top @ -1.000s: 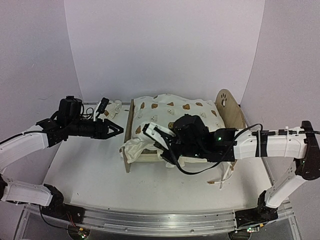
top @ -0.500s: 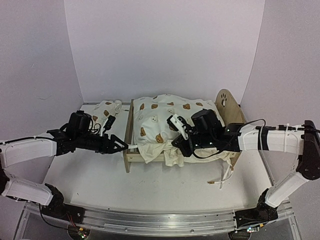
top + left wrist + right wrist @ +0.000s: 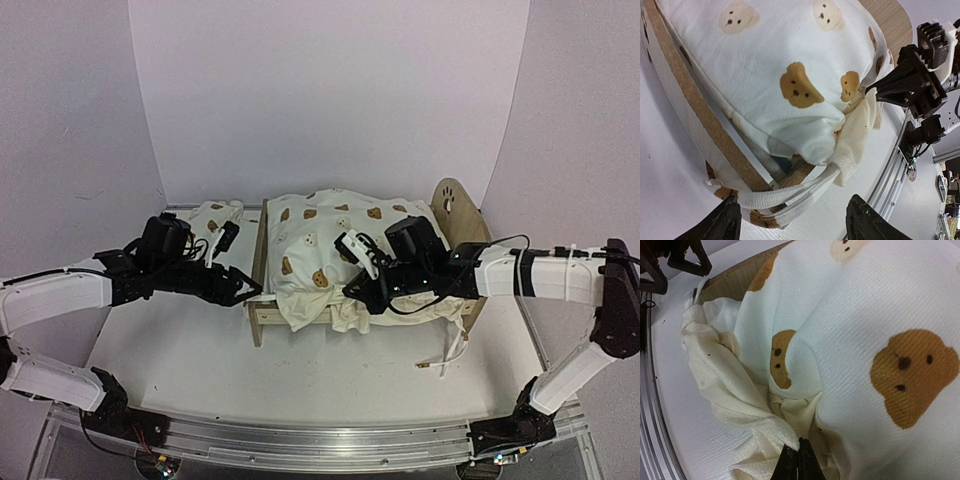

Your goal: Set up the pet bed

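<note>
the pet bed [image 3: 458, 222] is seen standing at the middle of the table [image 3: 180, 350], toward its far side, with its long side turned to the arms. a rounded plywood board with a paw-print cutout is seen upright at its right end, and a second board at its left end is seen edge-on. the frame is filled by the bear-print cushion [image 3: 340, 235], which is heaped high between the two boards and spills over the near rail. in the left wrist view the cushion's ruffle is seen bunched at the near left corner, and a white tie [image 3: 790, 195] is draped over the wooden edge there. another tie [image 3: 452, 350] is seen hanging from the near right corner down onto the table.

the left gripper [image 3: 250, 296] is held just beside the bed's near left corner, its jaws spread wide and nothing gripped; in the wrist view the draped tie is seen ahead of the two fingertips [image 3: 727, 222], apart from them. the right gripper [image 3: 352, 290] is laid across the cushion from the right, pointing down at the near edge. its jaws are closed tight, and their tips are pressed into the folds of the ruffle [image 3: 740, 405]; whether cloth is pinched between them cannot be told.

the small bear-print pillow [image 3: 212, 215] is seen lying on the table left of the bed, beyond the left arm.
</note>
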Robot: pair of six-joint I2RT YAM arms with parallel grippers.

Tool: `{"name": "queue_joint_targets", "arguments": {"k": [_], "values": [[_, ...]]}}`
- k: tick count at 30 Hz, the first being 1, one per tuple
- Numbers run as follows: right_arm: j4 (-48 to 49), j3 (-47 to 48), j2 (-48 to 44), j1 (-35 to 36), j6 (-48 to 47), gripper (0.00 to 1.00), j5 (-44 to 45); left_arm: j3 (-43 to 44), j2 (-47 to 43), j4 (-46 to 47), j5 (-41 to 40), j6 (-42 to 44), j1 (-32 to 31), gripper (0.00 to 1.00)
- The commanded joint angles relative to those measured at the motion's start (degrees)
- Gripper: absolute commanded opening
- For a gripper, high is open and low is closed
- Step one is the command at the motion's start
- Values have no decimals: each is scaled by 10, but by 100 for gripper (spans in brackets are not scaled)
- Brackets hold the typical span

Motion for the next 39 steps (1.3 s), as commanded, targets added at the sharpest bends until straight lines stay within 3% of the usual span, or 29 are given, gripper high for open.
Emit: {"name": "queue_joint_targets", "arguments": {"k": [1,7,16,32,36,39], "values": [[-7,35,5,-7,-25,0,-10,41,5,-14,15,28,0,73],[-13,43,9,-8,-22,0,-27,42,26,-18,61,13,0,63],[-13,44,5,-9,-24,0,-27,-8,-23,-26,3,-19,0,77],[-20,49,8,-8,-24,0,-35,-4,83,58,97,42,0,83],[-21,52,8,-8,-26,0,-38,-11,82,58,107,40,0,74],[-22,53,8,-8,-28,0,-38,-12,75,46,122,28,0,52]]}}
